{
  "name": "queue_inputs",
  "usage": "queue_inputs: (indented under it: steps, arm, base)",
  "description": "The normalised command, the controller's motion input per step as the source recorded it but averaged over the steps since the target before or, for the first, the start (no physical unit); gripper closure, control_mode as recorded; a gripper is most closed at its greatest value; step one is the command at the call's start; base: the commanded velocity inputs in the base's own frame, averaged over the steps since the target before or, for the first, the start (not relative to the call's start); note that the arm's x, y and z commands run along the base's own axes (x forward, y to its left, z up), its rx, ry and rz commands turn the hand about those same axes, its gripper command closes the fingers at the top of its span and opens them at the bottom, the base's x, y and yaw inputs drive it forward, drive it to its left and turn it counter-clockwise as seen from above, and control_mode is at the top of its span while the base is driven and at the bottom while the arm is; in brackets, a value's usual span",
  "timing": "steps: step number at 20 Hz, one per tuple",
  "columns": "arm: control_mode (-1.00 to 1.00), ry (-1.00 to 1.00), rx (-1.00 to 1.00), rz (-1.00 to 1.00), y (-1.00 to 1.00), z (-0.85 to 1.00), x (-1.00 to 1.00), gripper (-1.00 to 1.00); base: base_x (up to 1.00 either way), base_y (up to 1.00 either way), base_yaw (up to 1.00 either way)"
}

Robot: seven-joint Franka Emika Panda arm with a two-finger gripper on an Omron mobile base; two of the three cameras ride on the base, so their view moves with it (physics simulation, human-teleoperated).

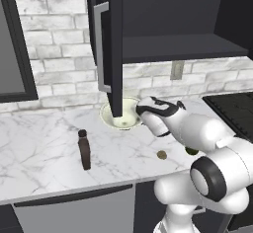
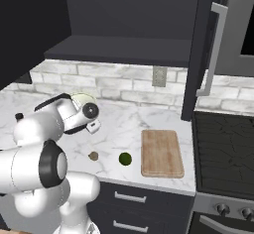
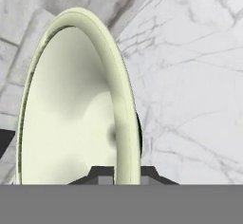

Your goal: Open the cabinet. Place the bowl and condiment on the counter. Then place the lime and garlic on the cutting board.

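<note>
The end effector [image 3: 121, 173] is closed tight on the rim of the bowl [image 3: 71, 114], one dark fingertip on each side of the cream wall, as the hand view shows from close up. In the left base view the bowl [image 1: 123, 116] sits low over the worktop [image 1: 39, 143] near the brick wall, partly hidden by the lower edge of an open cabinet door, with the white wrist just to its right; whether its foot touches the marble I cannot tell. In the right base view the bowl [image 2: 82, 99] peeks out behind the wrist. The cabinet [image 1: 173, 19] stands open above, its dark shelf showing and its doors swung out with silver bar handles. The brown bottle [image 1: 84, 150] stands upright on the worktop, well to the left of the bowl and nearer the front edge. The garlic [image 2: 93, 155] lies on the marble near the front edge, with the lime [image 2: 125, 158] just to its right, the two apart. The cutting board [image 2: 160, 153] lies flat to the right of the lime, near it and not touching, beside the dark stove top [image 2: 225, 148].
</note>
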Motion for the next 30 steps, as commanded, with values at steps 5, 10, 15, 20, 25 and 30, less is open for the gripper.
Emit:
queue_inputs:
  steps: [5,10,15,20,25,30]
  arm:
    - [-1.0,0.0,-0.02,0.0,0.0,-0.23,0.11,1.0]
    - [-1.0,0.0,-0.02,0.0,0.0,-0.24,0.12,1.0]
    - [-1.0,0.0,-0.03,0.0,0.01,-0.24,0.12,1.0]
    - [-1.0,0.0,-0.03,0.0,0.01,-0.24,0.1,1.0]
    - [-1.0,0.0,-0.04,0.0,0.02,-0.22,0.06,1.0]
    - [-1.0,0.0,-0.04,0.0,0.01,-0.26,0.07,1.0]
  base:
    - [0.0,0.0,0.0]
    - [0.0,0.0,0.0]
    - [0.0,0.0,0.0]
    - [0.0,0.0,0.0]
    - [0.0,0.0,0.0]
    - [0.0,0.0,0.0]
